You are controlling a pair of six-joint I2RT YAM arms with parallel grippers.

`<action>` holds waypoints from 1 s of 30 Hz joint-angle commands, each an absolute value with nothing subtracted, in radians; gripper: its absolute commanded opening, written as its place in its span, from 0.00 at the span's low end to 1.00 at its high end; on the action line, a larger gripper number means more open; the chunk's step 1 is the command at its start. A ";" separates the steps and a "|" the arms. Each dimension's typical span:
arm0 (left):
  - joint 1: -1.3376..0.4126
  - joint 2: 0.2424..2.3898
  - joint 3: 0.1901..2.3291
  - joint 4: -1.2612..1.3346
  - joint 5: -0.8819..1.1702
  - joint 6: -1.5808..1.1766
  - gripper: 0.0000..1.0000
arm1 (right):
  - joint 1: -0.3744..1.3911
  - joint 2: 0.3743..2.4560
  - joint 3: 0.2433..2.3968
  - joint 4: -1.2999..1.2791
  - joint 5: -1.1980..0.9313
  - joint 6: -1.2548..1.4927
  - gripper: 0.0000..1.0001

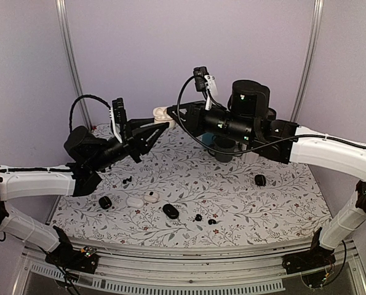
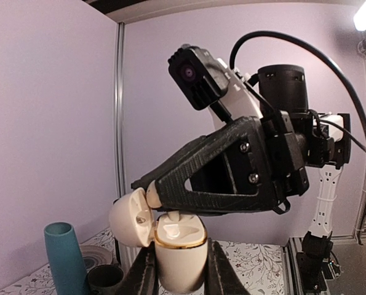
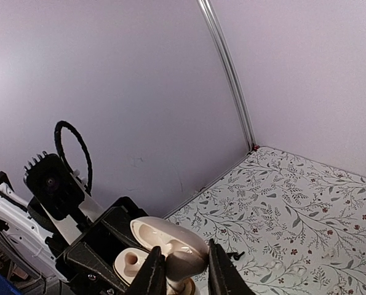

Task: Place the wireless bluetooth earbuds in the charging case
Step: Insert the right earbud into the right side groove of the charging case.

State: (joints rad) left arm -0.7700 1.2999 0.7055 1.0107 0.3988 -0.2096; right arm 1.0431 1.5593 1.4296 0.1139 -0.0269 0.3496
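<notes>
**Item 1. Cream case [image 2: 179, 246].** It is held in the air above the counter [image 1: 262, 209]. The left gripper [image 2: 181, 276] has its jaws closed on the body, one on each flank. The gold-rimmed mouth faces out past the fingertips, and you can see one well inside.

**Item 2. Lid [image 3: 170, 241].** It is hinged to the cream case and swung open. The right gripper [image 3: 186, 273] has its jaws narrow and pinched on a cream earbud at the case's mouth. Both arms meet at the cream case, so you have no free jaws.

**Item 3. Black earbuds, two.** The first bud [image 1: 198, 217] and the second bud [image 1: 212, 221] are tiny and glossy black. They lie on the counter well apart from the cream case, below it and towards the arm bases, slightly to the right-arm side. They are close together but do not touch. They are too small to show a long axis.

**Item 4. Black oval case [image 1: 170, 211].** It lies on the same near side of the cream case, just beside the first bud.

**Note.** The black buds lie down and towards you from both sets of jaws, and neither is in a well yet. The right arm looks the nearer. My judgement is that it lets go of the cream earbud and descends while the left keeps the mouth presented. Expect small, slick pieces that slip easily from a pinch.
</notes>
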 commanded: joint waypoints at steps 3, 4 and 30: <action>-0.787 1.274 0.732 1.083 0.387 -0.202 0.00 | 1.084 1.594 1.434 0.023 -0.095 0.331 0.26; -0.786 1.275 0.732 1.080 0.387 -0.202 0.00 | 1.085 1.594 1.434 0.023 -0.094 0.331 0.26; -0.782 1.267 0.704 1.062 0.369 -0.220 0.00 | 1.084 1.549 1.422 0.010 -0.074 0.324 0.61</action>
